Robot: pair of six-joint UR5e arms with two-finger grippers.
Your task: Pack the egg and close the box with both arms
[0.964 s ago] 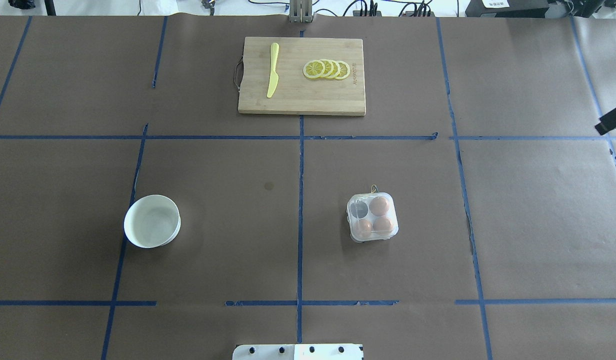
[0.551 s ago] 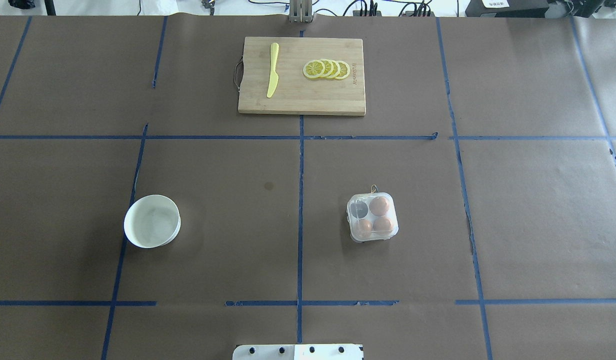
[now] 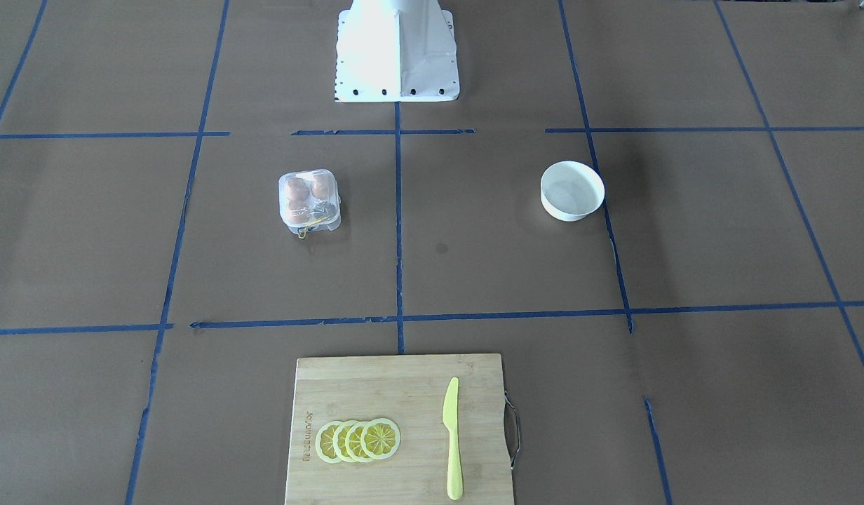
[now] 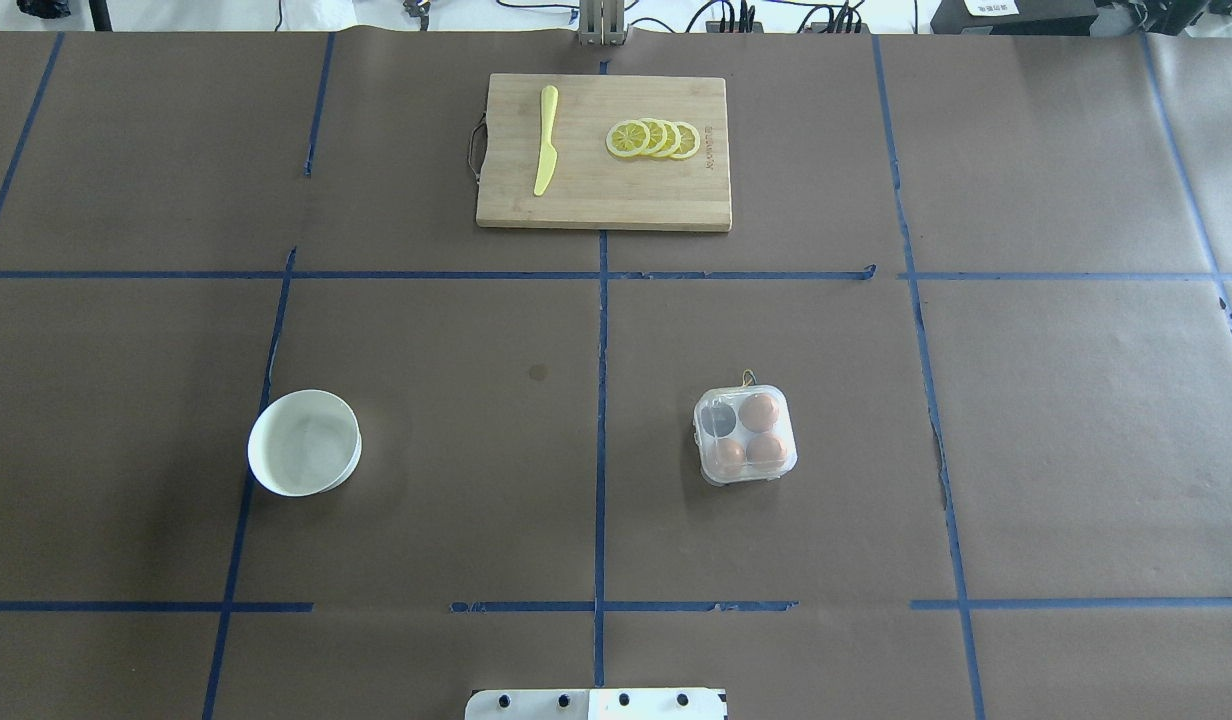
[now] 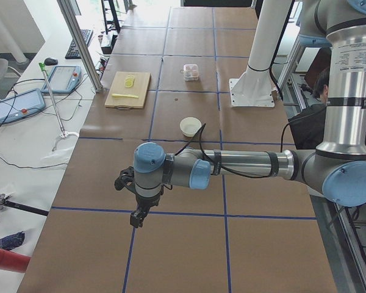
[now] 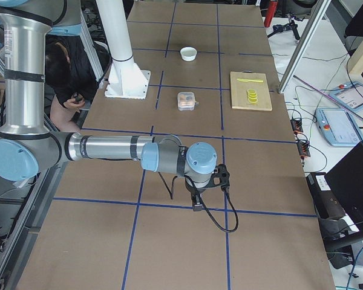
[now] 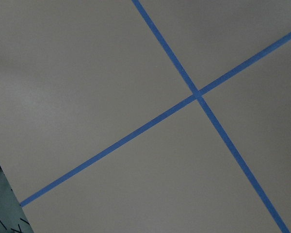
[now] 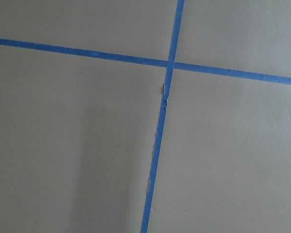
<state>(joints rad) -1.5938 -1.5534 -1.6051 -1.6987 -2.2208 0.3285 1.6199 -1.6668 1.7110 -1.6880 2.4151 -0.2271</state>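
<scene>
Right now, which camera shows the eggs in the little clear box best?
The overhead exterior view: it looks down into the clear box, so three brown eggs and one dark cell show. The front-facing view shows them smaller, blurrier; the side views, just a tiny box; the wrist cameras, only table.

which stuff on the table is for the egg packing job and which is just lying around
For the job: clear egg carton, three brown eggs in it.
Lying about: white bowl, wooden cutting board, yellow knife, lemon slices.
</scene>
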